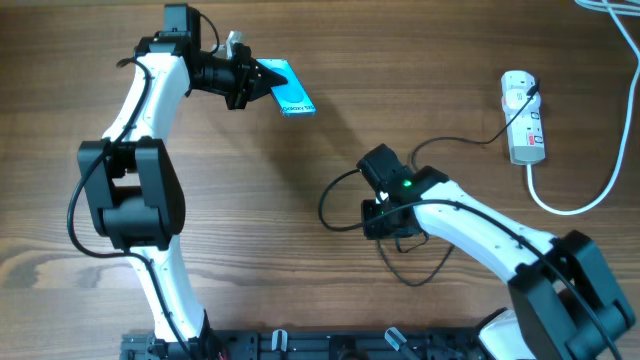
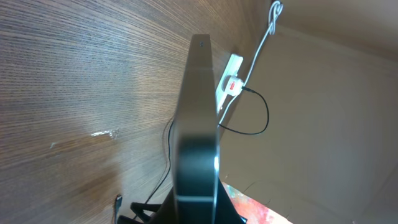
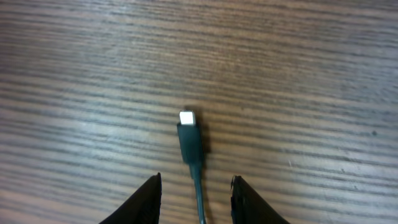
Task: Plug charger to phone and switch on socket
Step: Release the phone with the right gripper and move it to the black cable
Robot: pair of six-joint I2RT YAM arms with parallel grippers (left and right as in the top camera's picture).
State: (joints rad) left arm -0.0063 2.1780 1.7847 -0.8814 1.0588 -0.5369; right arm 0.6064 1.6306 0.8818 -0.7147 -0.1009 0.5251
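The left arm rises along the left side of the table [image 1: 260, 250], elbow bent and wrist turned rightward. The left gripper [image 1: 258, 80] is clenched on a long side of the phone [image 1: 292, 92], which shows edge-on in the wrist view. The right arm stretches in from the near-right corner toward the middle, the right gripper [image 3: 196, 179] released, its fingers apart either side of the charger [image 3: 189, 140], whose plug tip lies on the wood just ahead. The socket [image 1: 523, 118] lies well apart at the far right.

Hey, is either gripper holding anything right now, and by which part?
The left gripper holds the phone by a long side, both ends free. The right gripper is open astride the charger, not clamping it.
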